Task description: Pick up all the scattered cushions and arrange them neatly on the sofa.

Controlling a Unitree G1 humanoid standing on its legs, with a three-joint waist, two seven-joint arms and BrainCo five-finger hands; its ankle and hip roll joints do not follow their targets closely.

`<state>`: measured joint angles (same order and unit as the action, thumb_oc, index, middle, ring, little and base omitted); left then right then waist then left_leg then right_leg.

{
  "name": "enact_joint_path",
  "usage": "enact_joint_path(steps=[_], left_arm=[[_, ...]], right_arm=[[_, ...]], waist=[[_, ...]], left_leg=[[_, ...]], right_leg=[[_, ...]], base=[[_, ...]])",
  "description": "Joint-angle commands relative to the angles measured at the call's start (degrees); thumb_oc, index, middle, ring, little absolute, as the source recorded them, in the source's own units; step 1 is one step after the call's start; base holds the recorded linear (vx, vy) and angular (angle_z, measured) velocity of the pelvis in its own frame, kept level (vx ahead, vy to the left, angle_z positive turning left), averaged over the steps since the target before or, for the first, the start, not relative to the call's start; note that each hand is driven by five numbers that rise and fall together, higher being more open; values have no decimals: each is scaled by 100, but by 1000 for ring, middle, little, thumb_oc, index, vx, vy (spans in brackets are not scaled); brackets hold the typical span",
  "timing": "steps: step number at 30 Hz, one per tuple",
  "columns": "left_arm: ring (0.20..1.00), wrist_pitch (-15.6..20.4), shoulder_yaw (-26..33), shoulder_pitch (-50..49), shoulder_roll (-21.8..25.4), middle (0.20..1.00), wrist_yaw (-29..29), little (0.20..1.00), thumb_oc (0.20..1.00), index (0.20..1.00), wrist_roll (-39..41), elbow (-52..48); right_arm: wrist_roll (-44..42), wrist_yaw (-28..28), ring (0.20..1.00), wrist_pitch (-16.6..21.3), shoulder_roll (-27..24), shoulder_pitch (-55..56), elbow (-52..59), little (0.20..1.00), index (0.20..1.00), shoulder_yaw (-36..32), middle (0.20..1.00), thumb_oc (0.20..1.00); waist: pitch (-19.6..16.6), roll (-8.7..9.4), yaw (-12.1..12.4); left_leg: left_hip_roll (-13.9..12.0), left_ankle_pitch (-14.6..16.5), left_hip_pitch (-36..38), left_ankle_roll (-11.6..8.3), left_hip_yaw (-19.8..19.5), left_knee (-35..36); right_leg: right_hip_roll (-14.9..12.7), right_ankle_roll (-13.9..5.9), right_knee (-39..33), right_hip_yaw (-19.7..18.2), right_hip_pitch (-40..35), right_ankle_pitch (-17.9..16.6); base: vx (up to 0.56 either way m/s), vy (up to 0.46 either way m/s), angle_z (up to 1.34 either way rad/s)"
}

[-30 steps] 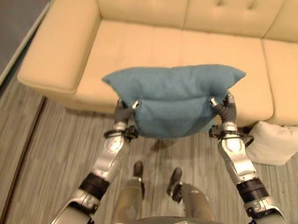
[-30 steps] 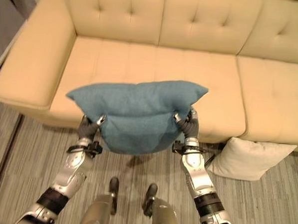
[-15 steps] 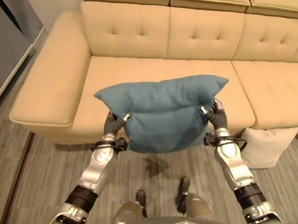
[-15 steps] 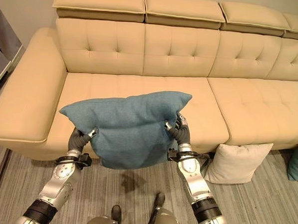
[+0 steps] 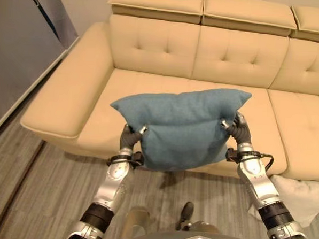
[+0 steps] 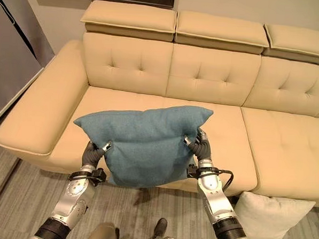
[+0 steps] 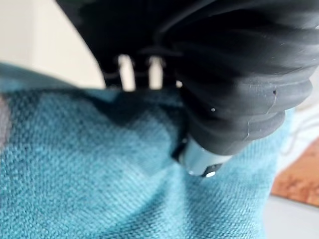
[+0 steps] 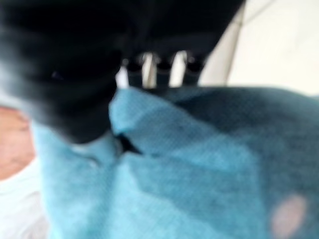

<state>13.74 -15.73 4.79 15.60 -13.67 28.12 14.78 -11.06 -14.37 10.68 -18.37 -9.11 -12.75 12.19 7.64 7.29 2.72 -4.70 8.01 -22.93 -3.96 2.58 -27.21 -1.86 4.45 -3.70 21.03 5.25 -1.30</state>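
- Blue woven cloth covers the cushion (image 6: 145, 141), which hangs in the air between the two hands, in front of the sofa's seat and above its front edge.
- The left hand (image 6: 94, 154) pinches the cushion's left edge, just below the upper left corner; its fingers curl into the cloth, and in the left wrist view its thumb (image 7: 199, 162) presses into the blue weave.
- The right hand (image 6: 201, 148) grips the cushion's right edge, just below the upper right corner, with its fingers curled round a fold of cloth; the right wrist view shows that fold bunched against the dark cover.
- The cushion is held roughly upright, its top edge sagging a little in the middle and its lower part bulging down between the arms.
- The cream sofa (image 6: 215, 79) has a buttoned back, low headrests along the top and a broad armrest on the robot's left; its seat is bare behind the cushion.
- A white cushion (image 6: 272, 215) lies on the floor against the sofa's front, to the right of the right arm.
- The floor (image 6: 16, 197) is grey striped planking.
- A grey panel (image 6: 12, 63) stands beside the sofa's left armrest.
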Motion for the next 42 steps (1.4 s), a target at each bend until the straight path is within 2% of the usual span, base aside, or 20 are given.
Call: enact_joint_path(steps=[1, 2, 3, 4, 5, 6, 8, 9, 11, 12, 15, 16, 17, 18, 19, 21, 23, 27, 34, 42], left_arm=[[200, 300, -265, 464, 109, 200, 311, 200, 200, 200, -5, -584], [200, 293, -242, 427, 135, 200, 319, 200, 200, 200, 4, -614], [200, 284, -235, 405, 147, 200, 327, 200, 200, 200, 6, -606], [200, 285, -237, 408, 150, 200, 329, 200, 200, 200, 6, -611], [200, 284, -224, 356, 153, 200, 357, 200, 200, 200, 26, -611], [200, 248, -197, 299, 177, 200, 370, 200, 200, 200, -10, -612], [200, 216, -191, 243, 272, 200, 394, 200, 200, 200, -44, -659], [200, 216, -191, 243, 272, 200, 394, 200, 200, 200, -44, -659], [200, 212, -156, 255, 380, 200, 388, 200, 200, 200, -88, -672], [200, 235, -134, 278, 491, 200, 376, 200, 200, 200, -106, -735], [200, 261, -75, 324, 541, 200, 330, 200, 200, 200, -175, -736], [200, 298, -18, 352, 499, 200, 340, 200, 200, 200, -223, -725], [200, 298, -18, 355, 498, 200, 340, 200, 200, 200, -223, -724], [200, 313, -8, 375, 476, 200, 334, 200, 200, 200, -224, -727], [200, 331, -20, 399, 465, 200, 367, 200, 200, 200, -220, -726], [200, 330, -21, 383, 421, 200, 403, 200, 200, 200, -235, -748], [200, 361, -14, 412, 368, 200, 362, 200, 200, 200, -219, -769], [200, 338, -28, 430, 298, 200, 351, 200, 200, 200, -200, -766], [200, 293, -116, 618, 194, 200, 226, 200, 200, 200, -238, -752], [200, 501, -510, 2266, 140, 200, -402, 200, 200, 200, -264, -314]], right_arm=[[18, 1, 200, 525, 37, -412, 371, 200, 200, 29, 200, 200], [4, -26, 200, 519, 40, -413, 347, 200, 200, 2, 200, 200], [-3, -36, 200, 510, 38, -418, 336, 200, 200, -9, 200, 200], [-3, -37, 200, 510, 39, -420, 337, 200, 200, -14, 200, 200], [28, -22, 200, 501, 53, -400, 359, 200, 200, -9, 200, 200], [67, -10, 200, 506, 72, -340, 389, 200, 200, -29, 200, 200], [110, 57, 200, 488, 181, -298, 399, 200, 200, -26, 200, 200], [110, 57, 200, 488, 181, -298, 399, 200, 200, -26, 200, 200], [128, 97, 200, 466, 260, -371, 340, 200, 200, 24, 200, 200], [137, 139, 200, 456, 317, -473, 312, 200, 200, 55, 200, 200], [128, 165, 200, 469, 353, -521, 298, 200, 200, 76, 200, 200], [179, 180, 200, 448, 343, -594, 244, 200, 200, 61, 200, 200], [179, 180, 200, 448, 342, -597, 244, 200, 200, 60, 200, 200], [196, 171, 200, 444, 319, -622, 246, 200, 200, 49, 200, 200], [179, 188, 200, 447, 290, -608, 260, 200, 200, 44, 200, 200], [165, 215, 200, 446, 277, -572, 253, 200, 200, 33, 200, 200], [212, 181, 200, 443, 245, -642, 233, 200, 200, 52, 200, 200], [260, 184, 200, 408, 157, -510, 328, 200, 200, 27, 200, 200], [284, 81, 200, 345, 132, -460, 425, 200, 200, 50, 200, 200], [311, -455, 200, 382, 219, -1898, 218, 200, 200, 495, 200, 200]], waist=[[-143, 2, 95], [-142, -2, 141], [-160, 0, 148], [-151, -3, 151], [-192, -41, 178], [-281, -45, 191], [-329, -37, 171], [-329, -37, 171], [-305, -58, 177], [-208, -102, 124], [-200, -192, 109], [-221, -276, 55], [-232, -280, 55], [-232, -304, 31], [-249, -249, 17], [-293, -180, 38], [-280, -208, 0], [-393, -244, -105], [-409, -285, -206], [-115, -385, -315]], left_leg=[[115, -512, 372, -72, 6, 1163], [104, -643, 276, -98, 23, 1315], [61, -619, 214, -147, 61, 1330], [64, -741, 158, -110, 94, 1334], [5, -801, 428, -88, 201, 1813], [17, -796, 645, -33, 204, 1961], [122, -675, 1015, 77, 210, 1982], [122, -675, 1015, 77, 210, 1982], [111, -584, 1215, 185, 316, 1998], [98, -515, 1316, 294, 365, 1945], [80, -435, 1384, 376, 430, 1966], [169, -375, 1591, 403, 385, 2143], [164, -392, 1577, 402, 384, 2153], [175, -363, 1609, 390, 362, 2191], [257, -304, 1613, 381, 335, 2179], [373, -223, 1617, 374, 360, 2093], [293, -252, 1627, 322, 358, 2145], [233, -326, 1693, 218, 323, 2294], [162, -378, 1886, 112, 306, 2516], [89, -579, 1303, 51, 334, 2601]], right_leg=[[-187, -960, 296, -250, -445, 564], [-161, -962, 282, -268, -529, 621], [-142, -969, 270, -287, -632, 731], [-156, -951, 285, -249, -574, 670], [-113, -964, 339, -273, -618, 710], [-130, -1012, 367, -241, -678, 738], [-294, -1083, 968, -236, -586, 821], [-294, -1083, 968, -236, -586, 821], [-478, -1204, 1619, -279, -336, 779], [-589, -1379, 2310, -393, -28, 589], [-631, -1423, 2639, -458, 247, 548], [-682, -1346, 2076, -585, 336, 589], [-673, -1341, 2054, -582, 343, 567], [-738, -1342, 1698, -659, 433, 470], [-765, -1337, 1187, -724, 305, 417], [-775, -1361, 858, -760, 111, 294], [-727, -1386, 845, -732, 142, 171], [-583, -1263, 512, -690, -48, 230], [-456, -1200, 152, -601, -315, 258], [-412, -1187, 20, -683, 235, 118]], base=[[200, 80, -21], [235, 75, -24], [110, 64, -22], [133, 99, -17], [128, 148, -33], [296, 243, -40], [209, 219, -36], [82, 134, -26], [84, 170, -15], [71, 200, 0], [70, 100, -4], [150, 73, 5], [179, 13, 0], [101, -50, 2], [104, -50, 11], [117, -45, 14], [89, -93, 16], [134, -87, 3], [83, -50, 3], [-76, -21, -1]])
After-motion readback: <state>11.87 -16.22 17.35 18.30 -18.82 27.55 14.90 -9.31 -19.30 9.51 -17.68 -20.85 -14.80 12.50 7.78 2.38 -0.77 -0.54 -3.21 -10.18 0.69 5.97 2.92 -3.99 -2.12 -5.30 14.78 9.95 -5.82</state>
